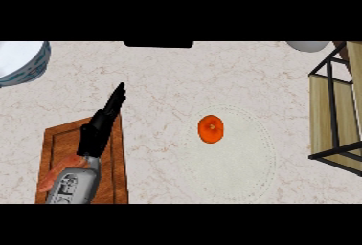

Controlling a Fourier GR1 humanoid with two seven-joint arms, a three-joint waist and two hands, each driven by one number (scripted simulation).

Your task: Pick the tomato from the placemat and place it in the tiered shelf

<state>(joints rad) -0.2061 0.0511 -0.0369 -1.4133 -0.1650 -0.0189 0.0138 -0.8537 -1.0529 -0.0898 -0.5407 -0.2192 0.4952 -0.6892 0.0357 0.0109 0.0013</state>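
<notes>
An orange-red tomato (210, 128) sits on the left part of a pale round placemat (237, 162) in the middle of the counter. The tiered shelf (339, 115), with wooden boards in a black frame, stands at the right edge. My left hand (99, 125) is at the left, well apart from the tomato, fingers straight and pointing away from me, holding nothing. It hovers over a wooden cutting board. My right hand does not show.
A wooden cutting board (117, 162) lies at the lower left with a pinkish item (60, 172) on it, partly hidden by my forearm. A patterned bowl (25, 62) sits at the top left, a white object (308, 45) at the top right, a black object (159, 44) at the top edge.
</notes>
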